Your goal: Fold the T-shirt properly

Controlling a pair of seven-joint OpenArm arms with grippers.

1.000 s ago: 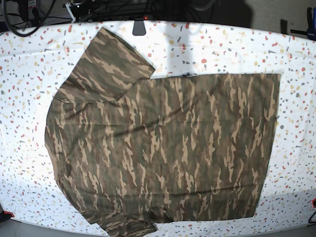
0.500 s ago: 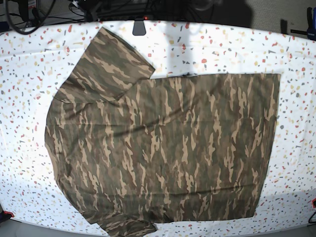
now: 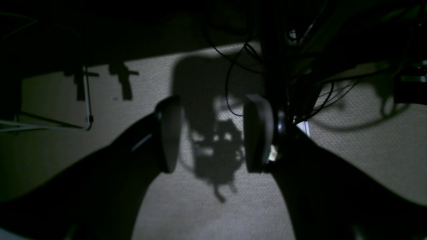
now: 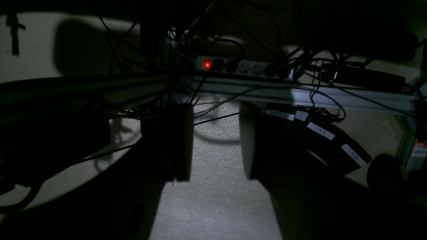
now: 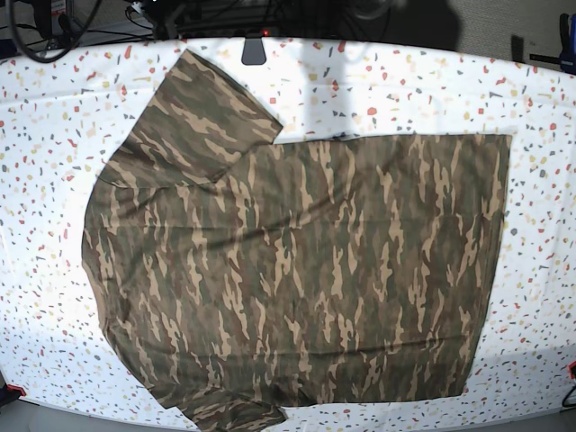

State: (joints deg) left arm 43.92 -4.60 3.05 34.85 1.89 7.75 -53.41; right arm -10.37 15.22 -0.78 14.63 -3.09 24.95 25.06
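Note:
The camouflage T-shirt [image 5: 297, 270] lies spread flat across the speckled table [image 5: 54, 135] in the base view, one sleeve reaching up to the back left and the hem along the right side. Neither arm shows in the base view. In the left wrist view my left gripper [image 3: 213, 133] hangs open over dim grey carpet, nothing between its fingers [image 3: 170, 133]. My right gripper [image 4: 217, 143] is likewise open and empty, above carpet and cables in the right wrist view. Neither wrist view shows the T-shirt.
A black clip-like piece [image 5: 254, 49] sits at the table's back edge. Cables and dark gear [image 5: 225, 13] crowd behind the table. A power strip with a red light [image 4: 240, 65] and an aluminium rail [image 4: 333, 96] lie below the right gripper.

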